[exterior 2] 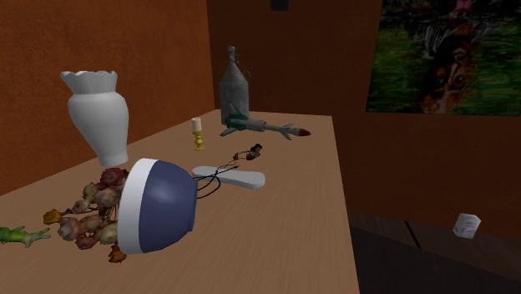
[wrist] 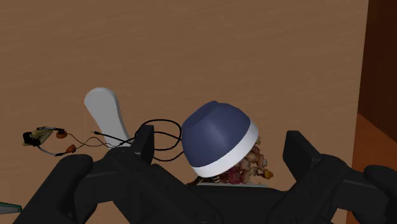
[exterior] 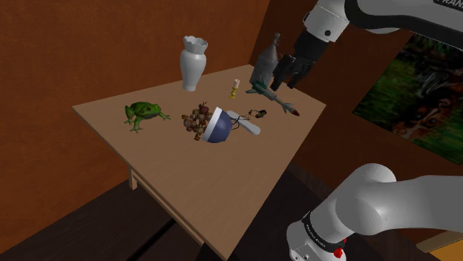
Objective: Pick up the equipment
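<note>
The gripper (wrist: 222,141) is held open, well above the tabletop (exterior: 222,185), so that the wired device (exterior 2: 253,152) near the tipped bowl (exterior 2: 159,205) can be approached from above.

The equipment (wrist: 105,114), a flat white paddle trailing thin black wires to small parts, lies flat on the surface (wrist: 191,51).

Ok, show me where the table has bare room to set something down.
Bare: the wide stretch of table from the frog and bowl to its near edge. Crowded: between the bowl, candle, rocket and bottle.
</note>
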`<state>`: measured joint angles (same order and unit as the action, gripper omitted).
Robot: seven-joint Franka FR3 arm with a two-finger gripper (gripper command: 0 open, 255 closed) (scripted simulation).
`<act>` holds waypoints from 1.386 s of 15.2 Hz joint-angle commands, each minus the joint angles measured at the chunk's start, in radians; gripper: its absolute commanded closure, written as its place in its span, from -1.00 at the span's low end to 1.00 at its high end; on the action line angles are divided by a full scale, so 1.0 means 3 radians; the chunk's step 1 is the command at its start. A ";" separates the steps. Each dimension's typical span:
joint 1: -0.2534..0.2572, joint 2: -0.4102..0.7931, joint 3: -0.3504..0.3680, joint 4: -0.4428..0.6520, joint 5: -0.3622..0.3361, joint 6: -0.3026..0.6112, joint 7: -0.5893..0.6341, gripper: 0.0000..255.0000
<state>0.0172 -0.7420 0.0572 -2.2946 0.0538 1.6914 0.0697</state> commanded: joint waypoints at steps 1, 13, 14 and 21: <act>0.0000 0.0000 0.0000 0.0000 0.0000 0.0000 0.0000 -1.00; 0.0214 0.0536 -0.1048 -0.0444 -0.0350 0.0901 -0.2096 -1.00; 0.0240 0.0632 -0.1134 -0.0432 -0.0358 0.0976 -0.2275 -1.00; 0.0490 0.1478 -0.1718 -0.0158 -0.0202 0.1440 -0.3590 -1.00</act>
<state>0.1533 -0.3456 -0.4277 -2.3662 -0.0195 2.1063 -0.9326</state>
